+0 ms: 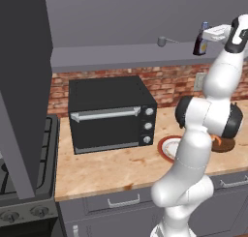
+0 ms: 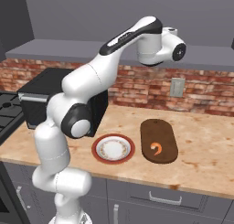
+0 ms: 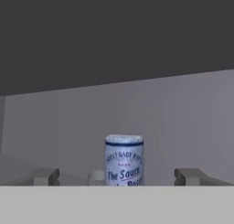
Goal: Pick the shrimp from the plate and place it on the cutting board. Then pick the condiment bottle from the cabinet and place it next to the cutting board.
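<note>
Reaching for the condiment bottle (image 1: 200, 41) on the cabinet (image 1: 121, 54) ledge is the step in hand; the first half of the task reads as done, since the shrimp (image 2: 156, 148) lies on the cutting board (image 2: 158, 141) and the plate (image 2: 113, 148) beside it holds nothing. In the left base view the arm is stretched up and the gripper (image 1: 207, 36) sits level with the bottle's upper half, just beside it. In the hand view the fingers (image 3: 45, 176) are spread wide, between them a small pale object and the bottle (image 3: 124, 160), which stands upright and centred in the gap, farther in along the ledge; its pale cap and label face the camera. Whether the pads are already alongside the body or short of it I cannot tell. Judgement for a clean grasp: advance straight along the hand's axis, keeping the bottle centred, until the pads flank the widest part of the body rather than the narrow neck; close only then. The bottle is tall and slim, so a push from one finger arriving first could tip it or slide it back toward the cabinet wall. A small pale object (image 3: 95, 177) sits just left of the bottle in the hand view; identity unclear, worth avoiding with the near finger. After closing, lift slightly before retracting so the base clears the ledge, then carry it down to the counter (image 2: 205, 145) beside the board.
</note>
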Available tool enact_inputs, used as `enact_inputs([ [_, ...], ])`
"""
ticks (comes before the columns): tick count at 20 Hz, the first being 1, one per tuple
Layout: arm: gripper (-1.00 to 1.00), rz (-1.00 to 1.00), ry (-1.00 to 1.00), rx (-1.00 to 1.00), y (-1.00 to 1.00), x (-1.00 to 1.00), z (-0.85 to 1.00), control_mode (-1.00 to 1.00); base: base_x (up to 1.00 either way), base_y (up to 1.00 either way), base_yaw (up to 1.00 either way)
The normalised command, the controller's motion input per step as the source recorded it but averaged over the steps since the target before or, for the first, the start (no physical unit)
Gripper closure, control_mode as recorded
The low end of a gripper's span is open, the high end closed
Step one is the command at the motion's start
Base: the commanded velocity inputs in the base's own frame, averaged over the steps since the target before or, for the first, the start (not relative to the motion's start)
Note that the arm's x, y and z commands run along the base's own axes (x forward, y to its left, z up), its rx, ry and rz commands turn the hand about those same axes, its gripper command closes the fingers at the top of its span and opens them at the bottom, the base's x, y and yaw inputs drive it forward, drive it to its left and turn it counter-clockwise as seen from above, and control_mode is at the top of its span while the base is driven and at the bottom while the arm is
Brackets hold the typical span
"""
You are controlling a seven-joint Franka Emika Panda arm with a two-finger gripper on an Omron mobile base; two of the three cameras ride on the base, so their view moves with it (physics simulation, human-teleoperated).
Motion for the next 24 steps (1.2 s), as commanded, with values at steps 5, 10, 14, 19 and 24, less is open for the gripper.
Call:
enact_inputs([
  [5, -1.0, 0.0, 0.01, 0.0, 0.0, 0.08, 0.0, -1.0, 0.0, 0.0, 0.0],
  [10, -1.0, 0.0, 0.0, 0.0, 0.0, 0.09, -0.02, -1.0, 0.0, 0.0, 0.0],
  [14, -1.0, 0.0, 0.01, 0.0, 0.0, 0.08, 0.0, -1.0, 0.0, 0.0, 0.0],
  [19, -1.0, 0.0, 0.01, 0.0, 0.0, 0.07, 0.0, -1.0, 0.0, 0.0, 0.0],
  [24, -1.0, 0.0, 0.01, 0.0, 0.0, 0.08, -0.01, -1.0, 0.0, 0.0, 0.0],
])
